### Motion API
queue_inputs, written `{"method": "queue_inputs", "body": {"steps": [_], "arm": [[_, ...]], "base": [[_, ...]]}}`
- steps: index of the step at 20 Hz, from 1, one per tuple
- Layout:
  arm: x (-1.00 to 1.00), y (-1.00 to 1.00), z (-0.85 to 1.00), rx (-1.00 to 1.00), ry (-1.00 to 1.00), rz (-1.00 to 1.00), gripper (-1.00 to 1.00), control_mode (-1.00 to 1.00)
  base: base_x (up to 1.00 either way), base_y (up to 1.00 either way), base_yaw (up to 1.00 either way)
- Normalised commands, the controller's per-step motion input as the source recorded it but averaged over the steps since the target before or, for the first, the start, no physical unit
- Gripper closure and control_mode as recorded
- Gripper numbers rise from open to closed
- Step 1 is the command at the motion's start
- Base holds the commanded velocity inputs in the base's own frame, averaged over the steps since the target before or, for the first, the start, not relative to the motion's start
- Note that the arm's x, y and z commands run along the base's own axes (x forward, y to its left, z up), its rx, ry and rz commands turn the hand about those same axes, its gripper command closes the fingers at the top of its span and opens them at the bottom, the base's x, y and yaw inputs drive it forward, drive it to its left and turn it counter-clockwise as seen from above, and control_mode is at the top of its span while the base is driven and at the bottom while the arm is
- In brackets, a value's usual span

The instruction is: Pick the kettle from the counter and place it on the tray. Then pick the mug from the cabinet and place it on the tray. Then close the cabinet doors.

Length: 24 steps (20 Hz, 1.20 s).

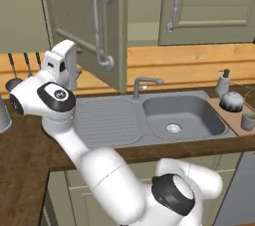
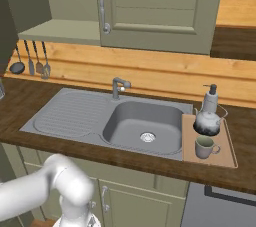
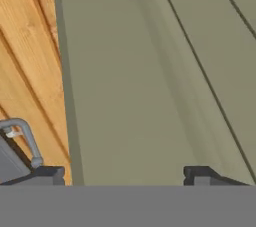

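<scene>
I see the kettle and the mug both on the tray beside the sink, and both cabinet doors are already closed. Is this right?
Not fully. The kettle and the mug do stand on the tray beside the sink, but only the right cabinet door is closed. The left base view shows the left cabinet door swung open.

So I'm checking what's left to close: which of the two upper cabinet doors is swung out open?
The left cabinet door, above the drainboard: it juts out over the counter. The right cabinet door lies flat against the cabinet front.
</scene>
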Motion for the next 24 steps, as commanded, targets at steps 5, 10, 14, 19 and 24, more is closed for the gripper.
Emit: {"method": "queue_inputs", "body": {"steps": [5,10,14,19,24], "arm": [[0.49,-0.85,0.03,0.19,0.1,0.02,-1.0,-1.0],[0.59,-0.84,0.0,0.2,0.07,0.07,-1.0,-1.0],[0.66,-0.81,0.0,0.25,0.05,0.12,-1.0,-1.0],[0.67,-0.74,0.0,0.26,0.02,0.16,-1.0,-1.0],[0.74,-0.62,0.0,0.24,0.03,0.18,-1.0,-1.0]], "base": [[0.0,0.0,0.0],[0.0,0.0,0.0],[0.0,0.0,0.0],[0.0,0.0,0.0],[0.0,0.0,0.0]]}}
